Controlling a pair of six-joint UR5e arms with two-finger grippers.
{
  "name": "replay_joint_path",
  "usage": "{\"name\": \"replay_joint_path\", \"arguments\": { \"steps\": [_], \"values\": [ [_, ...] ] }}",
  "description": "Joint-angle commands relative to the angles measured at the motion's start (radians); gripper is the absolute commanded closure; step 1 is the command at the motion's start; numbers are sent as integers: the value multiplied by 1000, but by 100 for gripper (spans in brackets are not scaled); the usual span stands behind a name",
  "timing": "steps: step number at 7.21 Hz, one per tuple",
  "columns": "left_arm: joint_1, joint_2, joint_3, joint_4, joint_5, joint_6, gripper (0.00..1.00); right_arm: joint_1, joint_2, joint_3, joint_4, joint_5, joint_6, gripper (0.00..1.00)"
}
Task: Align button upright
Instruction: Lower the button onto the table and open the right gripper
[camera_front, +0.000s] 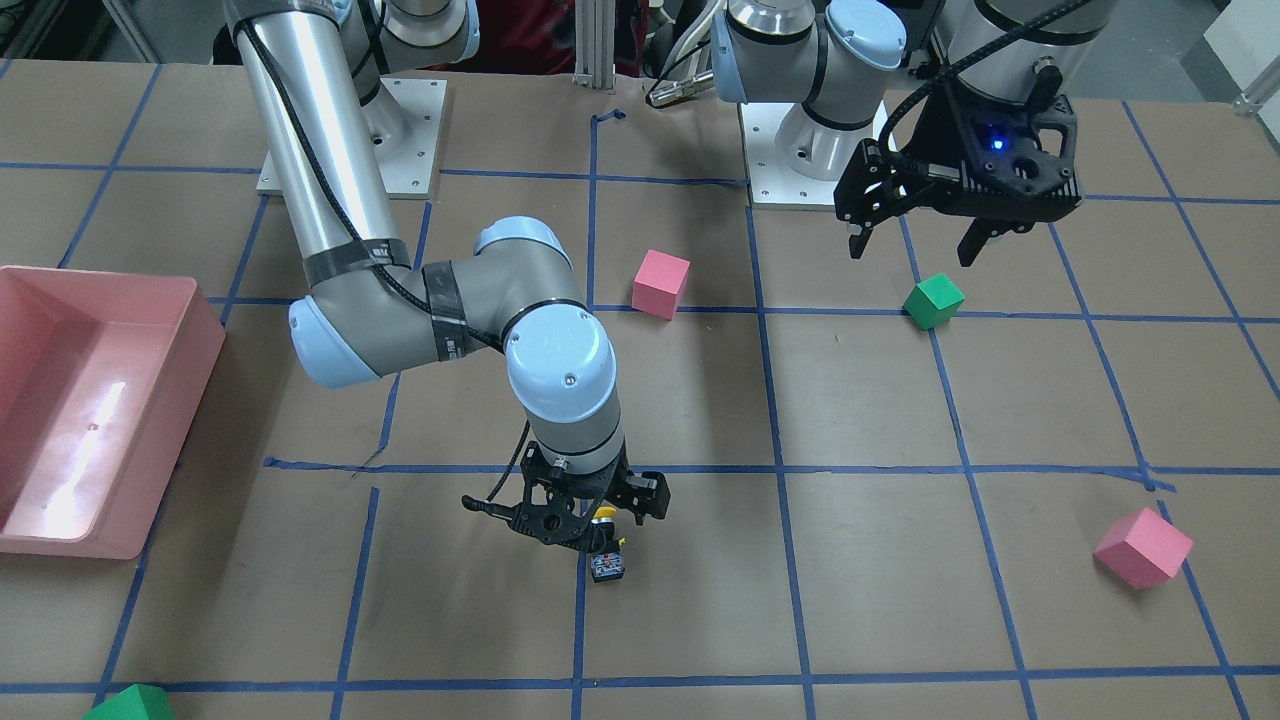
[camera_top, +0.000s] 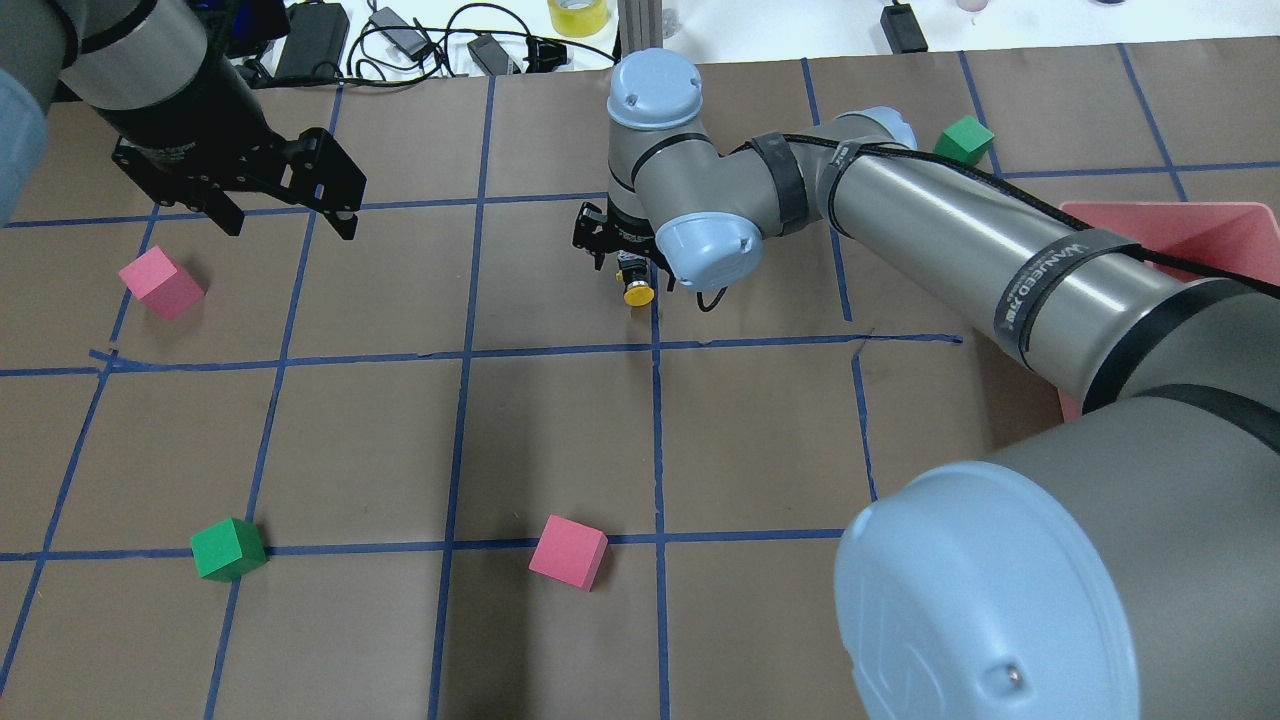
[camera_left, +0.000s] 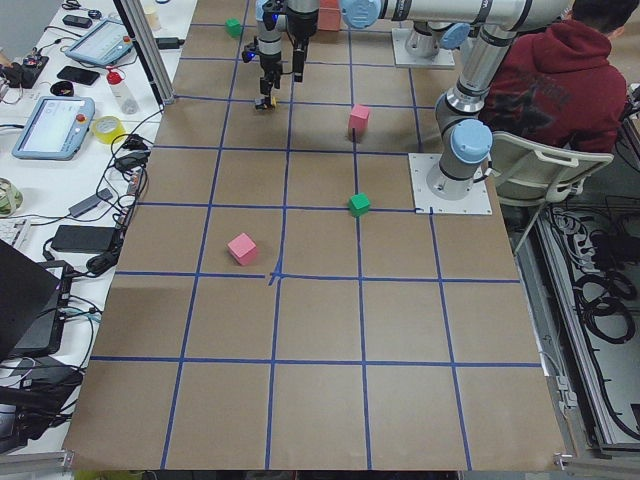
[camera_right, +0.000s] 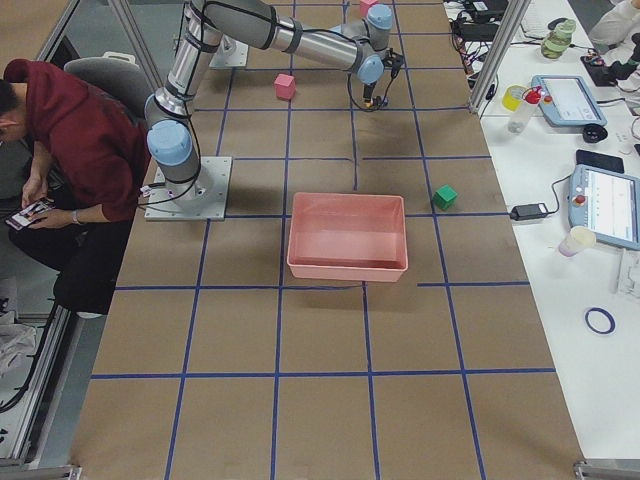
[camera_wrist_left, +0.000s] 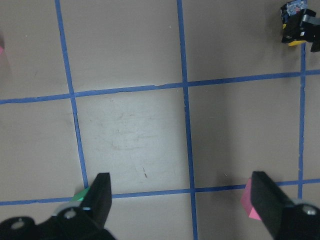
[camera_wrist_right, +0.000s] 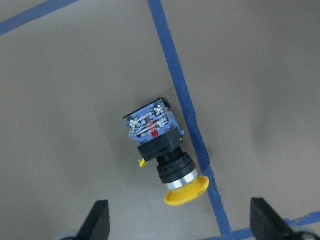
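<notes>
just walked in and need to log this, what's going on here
The right gripper hangs open just above the button. The button lies on its side on the table beside a blue tape line; it is not gripped and not yet upright. The left gripper is open and empty, raised over the table near a green cube, away from the button.

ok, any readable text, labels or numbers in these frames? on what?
"WANGED": white print on the black strap around the right arm; the characters after it are unclear.
Elbow strap: white print, too small to read.
Button: white markings on its blue terminal block, too blurred to read.
Tablet screens on the side benches: too small to read.
Nothing else is legible.
</notes>
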Motion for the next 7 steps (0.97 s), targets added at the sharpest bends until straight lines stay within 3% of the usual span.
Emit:
{"name": "replay_joint_path", "arguments": {
  "steps": [1,4,5,6,7],
  "values": [
    [0,8,-13,2,0,1,0,-48,-122,35,94,-6,-189,0],
    [3,7,-16,1,-3,-2,0,-270,-318,39,394,-17,-454,0],
    [9,5,-16,1,-1,0,0,-321,-382,35,479,-99,-473,0],
    [11,5,-18,2,-6,-2,0,-325,-444,17,630,-107,-475,0],
    [9,5,-30,7,-6,-2,0,-329,-488,3,700,-81,-475,0]
  ]
}}
